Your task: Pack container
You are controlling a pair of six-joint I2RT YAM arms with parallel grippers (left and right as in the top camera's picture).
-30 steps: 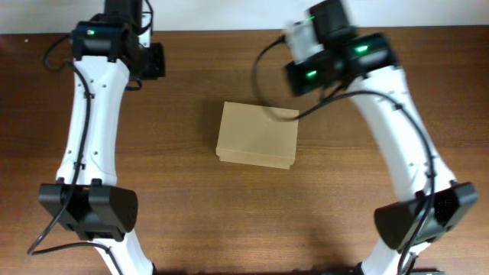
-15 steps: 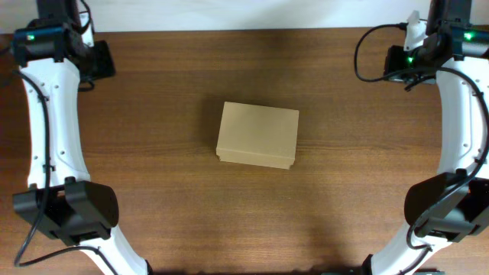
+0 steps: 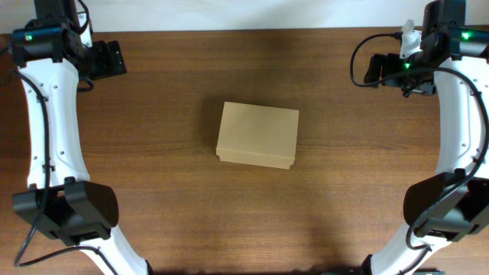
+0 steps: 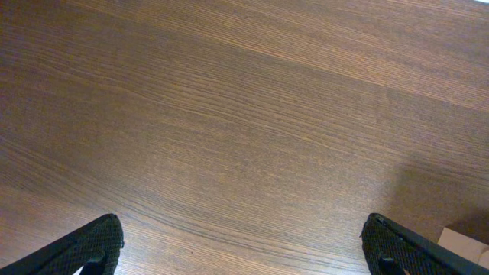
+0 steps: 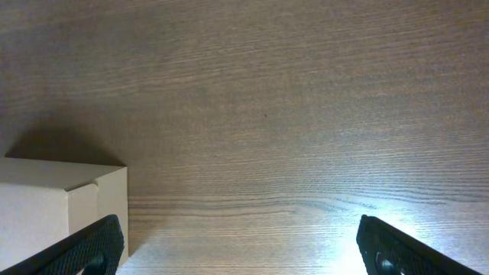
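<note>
The container (image 3: 257, 136) is a tan cardboard box with its lid down, lying in the middle of the table. My left gripper (image 3: 114, 57) hovers at the far left corner, well away from it, open and empty. In the left wrist view its two fingertips (image 4: 98, 243) stand far apart over bare wood, and a corner of the container (image 4: 467, 240) peeks in at the bottom right. My right gripper (image 3: 373, 69) hangs at the far right, also open with nothing in it. The right wrist view shows the container (image 5: 53, 206) at the lower left, beside one fingertip (image 5: 93, 246).
A brown wooden table (image 3: 252, 221) fills the view, with its back edge against a white strip (image 3: 244, 15). Both white arms run down the left and right sides to their bases at the front corners.
The right arm has swung back from near the container to the far right corner, and the left arm has shifted a little further out. Both pairs of jaws have opened wide. The container has not moved.
</note>
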